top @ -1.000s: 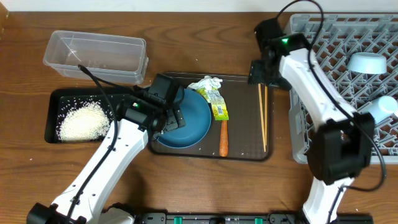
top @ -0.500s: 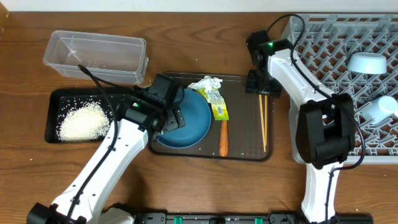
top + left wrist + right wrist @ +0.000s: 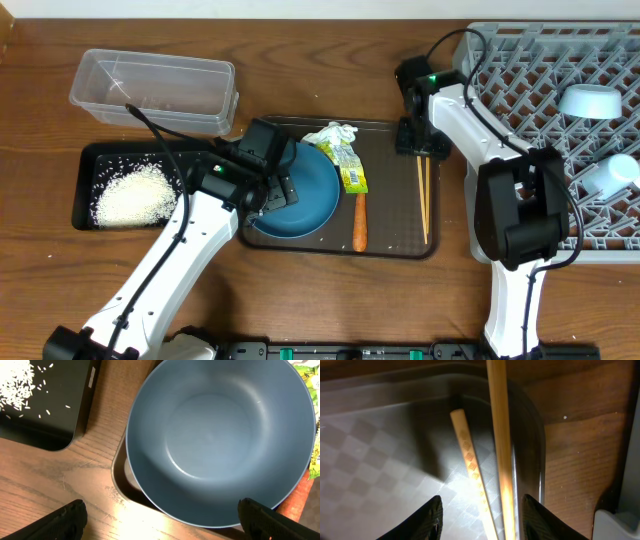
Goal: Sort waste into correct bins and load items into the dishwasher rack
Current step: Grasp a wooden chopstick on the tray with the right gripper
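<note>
The right gripper (image 3: pixel 482 510) hangs at the brown tray's (image 3: pixel 392 215) far right corner, jaws spread around the chopsticks (image 3: pixel 501 435) lying along its right rim. The left gripper (image 3: pixel 165 519) gapes over the dark blue dish (image 3: pixel 220 435) at the tray's left edge

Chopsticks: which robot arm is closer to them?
Right. The right arm has its jaws open around the chopsticks' top ends on the brown tray. The left arm hovers over the blue dish at the tray's other side.
</note>
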